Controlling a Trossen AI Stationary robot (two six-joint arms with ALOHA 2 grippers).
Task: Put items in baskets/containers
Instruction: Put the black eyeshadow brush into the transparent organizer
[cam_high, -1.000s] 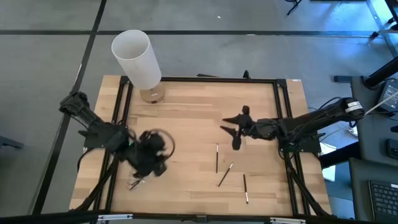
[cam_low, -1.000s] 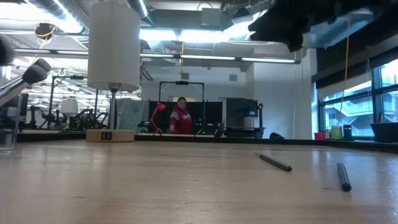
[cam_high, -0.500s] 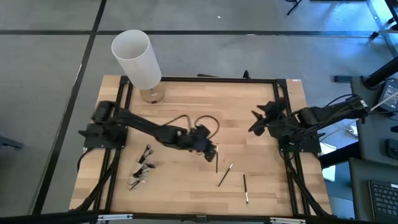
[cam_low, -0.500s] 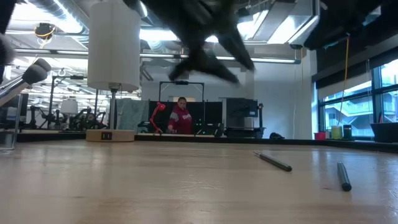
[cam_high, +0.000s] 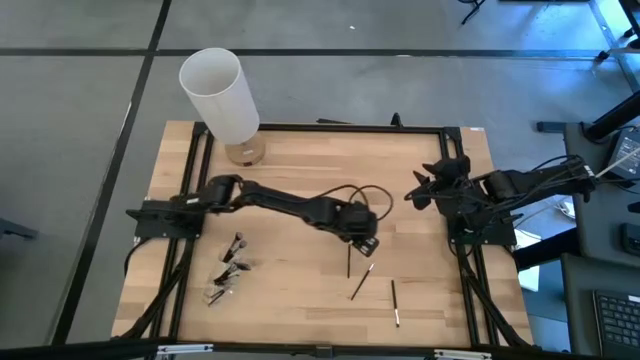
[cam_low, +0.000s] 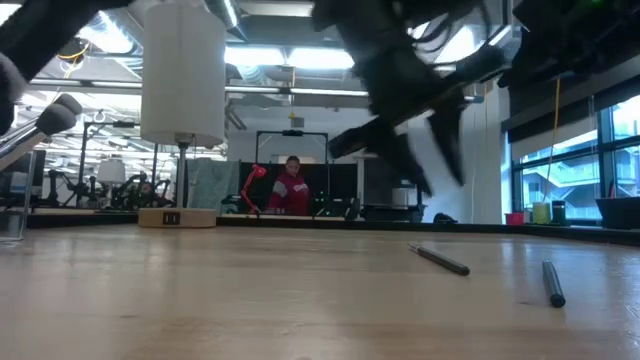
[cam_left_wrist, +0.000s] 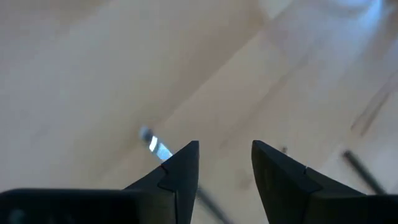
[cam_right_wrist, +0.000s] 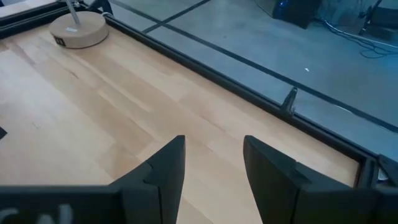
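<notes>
Fingers apart and empty, the left pincer (cam_high: 366, 243) hovers over mid-surface (cam_high: 300, 180) just above one brush (cam_high: 348, 262); the right pincer (cam_high: 418, 192), also apart, waits by the right edge. From overhead three loose brushes show, plus a cluster (cam_high: 226, 273) at left, while the low view catches only two.

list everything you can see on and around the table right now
loose makeup brushes: three, thin and dark, lying on the table right of centre
brush pile: one cluster, dark, near the table's left edge
white cylinder: one, at the table's far left corner
tan base: one, round, under the cylinder
table: one, pale wood with black frame
person: one, red top, far back in the room
left hand: open, empty, above the loose brushes
right hand: open, empty, near the right edge
</notes>
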